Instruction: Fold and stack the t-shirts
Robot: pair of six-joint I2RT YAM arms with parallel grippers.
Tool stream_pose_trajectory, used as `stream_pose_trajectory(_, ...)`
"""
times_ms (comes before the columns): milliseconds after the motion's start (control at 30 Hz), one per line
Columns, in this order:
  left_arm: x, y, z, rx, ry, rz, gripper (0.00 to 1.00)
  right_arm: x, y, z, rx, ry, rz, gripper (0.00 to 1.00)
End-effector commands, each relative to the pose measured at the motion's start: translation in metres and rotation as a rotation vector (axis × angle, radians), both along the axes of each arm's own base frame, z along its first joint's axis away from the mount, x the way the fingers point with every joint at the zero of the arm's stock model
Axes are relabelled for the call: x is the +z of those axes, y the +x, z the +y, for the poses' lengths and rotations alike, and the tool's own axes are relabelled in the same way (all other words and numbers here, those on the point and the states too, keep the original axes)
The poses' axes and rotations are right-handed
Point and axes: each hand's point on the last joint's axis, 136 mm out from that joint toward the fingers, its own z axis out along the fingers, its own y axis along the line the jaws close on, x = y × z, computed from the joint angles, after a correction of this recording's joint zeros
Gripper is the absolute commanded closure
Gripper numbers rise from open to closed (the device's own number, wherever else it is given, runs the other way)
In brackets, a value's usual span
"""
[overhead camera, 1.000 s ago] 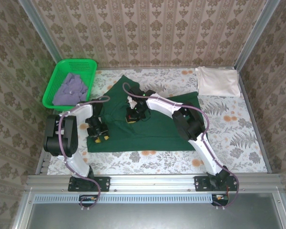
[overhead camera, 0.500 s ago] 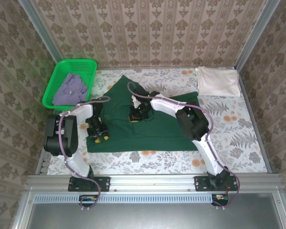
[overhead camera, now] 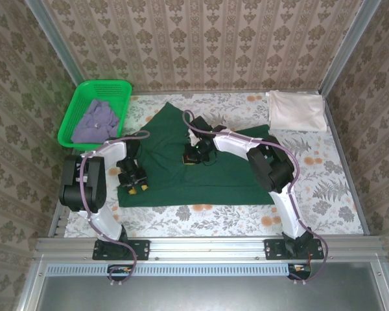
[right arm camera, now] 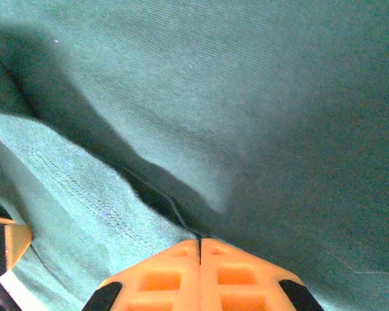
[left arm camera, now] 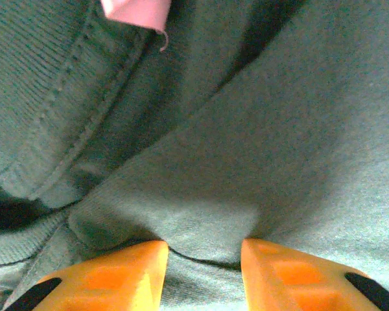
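I am pinching the dark green t-shirt (overhead camera: pixel 188 184) with my right claw. My right claw (overhead camera: pixel 193 155) is closing tight on a fold at centre frame, and my left claw (overhead camera: pixel 135 183) is holding nothing, jaws parted over the cloth, near the shirt's lower-left edge. The shirt is lying lengthwise left-to-right, mostly rightward of my left claw.

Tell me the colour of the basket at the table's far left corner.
Bright green; the basket shows best in the top external view.

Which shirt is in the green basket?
The greyish-lavender shirt, crumpled in the basket at far left. The dark green shirt lies spread on the table; the cream-white shirt sits folded at far right.
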Motion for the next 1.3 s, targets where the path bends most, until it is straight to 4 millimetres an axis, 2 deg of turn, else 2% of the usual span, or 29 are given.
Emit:
stream_pose_trajectory(0,-0.017,-0.014,0.021,-0.015,0.104,0.067,0.63,0.014,0.003,-0.009,-0.042,-0.006,-0.04,1.0)
stream_pose_trajectory(167,-0.018,-0.013,0.022,-0.021,0.113,0.067,0.63,0.014,0.004,-0.019,-0.075,-0.026,-0.044,1.0)
stream_pose_trajectory(200,-0.018,-0.012,0.023,-0.021,0.114,0.066,0.62,0.014,0.004,-0.021,-0.082,-0.033,-0.041,0.97)
stream_pose_trajectory(300,-0.016,-0.009,0.023,-0.022,0.115,0.06,0.6,0.014,0.007,-0.03,-0.121,-0.052,-0.027,0.69)
stream_pose_trajectory(400,-0.008,-0.002,0.021,-0.014,0.107,0.044,0.56,0.033,0.014,-0.043,-0.183,-0.038,-0.046,0.54)
stream_pose_trajectory(500,0.013,0.015,0.018,-0.009,0.095,-0.015,0.53,0.057,0.019,-0.066,-0.251,-0.03,-0.068,0.5)
stream_pose_trajectory(600,0.042,0.037,0.015,-0.002,0.088,-0.096,0.48,0.071,0.017,-0.11,-0.368,-0.043,-0.063,0.5)
stream_pose_trajectory(700,0.066,0.052,0.009,-0.008,0.065,-0.158,0.47,0.072,-0.002,-0.163,-0.507,-0.092,-0.021,0.53)
stream_pose_trajectory(733,0.072,0.054,0.004,-0.023,0.049,-0.173,0.47,0.068,-0.018,-0.179,-0.531,-0.125,0.015,0.53)
stream_pose_trajectory(833,0.076,0.05,-0.018,-0.091,-0.012,-0.19,0.48,0.064,-0.058,-0.21,-0.55,-0.189,0.065,0.55)
stream_pose_trajectory(933,0.066,0.032,-0.038,-0.154,-0.074,-0.147,0.52,0.058,-0.1,-0.237,-0.587,-0.279,0.139,0.57)
stream_pose_trajectory(1033,0.049,0.011,-0.041,-0.161,-0.083,-0.103,0.55,0.048,-0.141,-0.256,-0.62,-0.34,0.216,0.61)
stream_pose_trajectory(1133,0.033,0.0,-0.041,-0.134,-0.088,-0.078,0.55,0.041,-0.164,-0.264,-0.658,-0.329,0.231,0.64)
stream_pose_trajectory(1267,0.014,-0.008,-0.038,-0.101,-0.072,-0.043,0.55,0.026,-0.18,-0.279,-0.712,-0.342,0.271,0.68)
